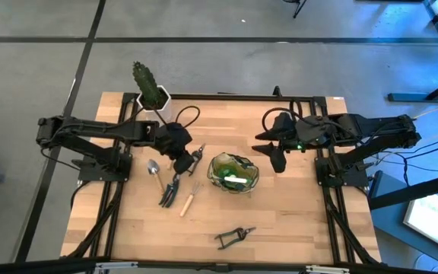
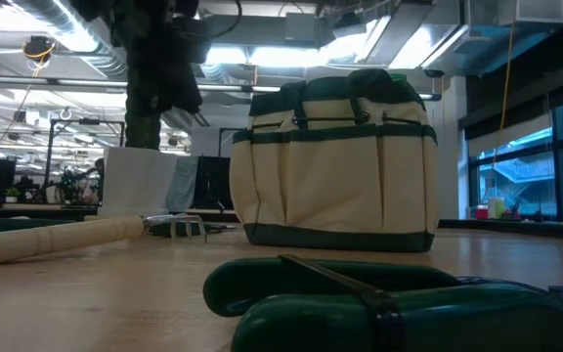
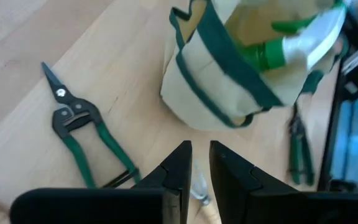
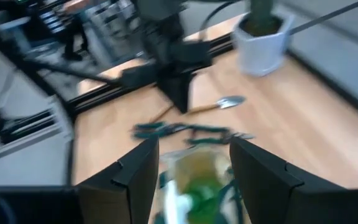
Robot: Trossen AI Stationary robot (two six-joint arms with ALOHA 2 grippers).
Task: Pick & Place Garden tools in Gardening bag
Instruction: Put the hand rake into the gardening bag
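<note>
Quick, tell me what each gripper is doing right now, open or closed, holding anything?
Left gripper: nearly shut, holding nothing, above the tools beside the gardening bag.
Right gripper: open, empty, high up, behind and to the right of the bag.

You had a pale wooden bench (image 1: 295, 221) with dark rails along both sides. Near its middle sat the gardening bag (image 1: 233, 173), mouth up, with a green spray bottle (image 3: 291, 43) lying inside it. Just left of the bag, a cluster of tools lay flat on the wood: a silver trowel (image 1: 154, 172), a dark pair of shears and a wooden-handled fork (image 1: 189, 197), close together and partly overlapping. A pair of green-handled shears (image 3: 82, 134) lay between that cluster and the bag. Another pair of shears (image 1: 234, 237) lay alone near the front edge. At the back left corner stood a cactus (image 1: 146, 79) in a white pot (image 1: 158, 103).
</note>
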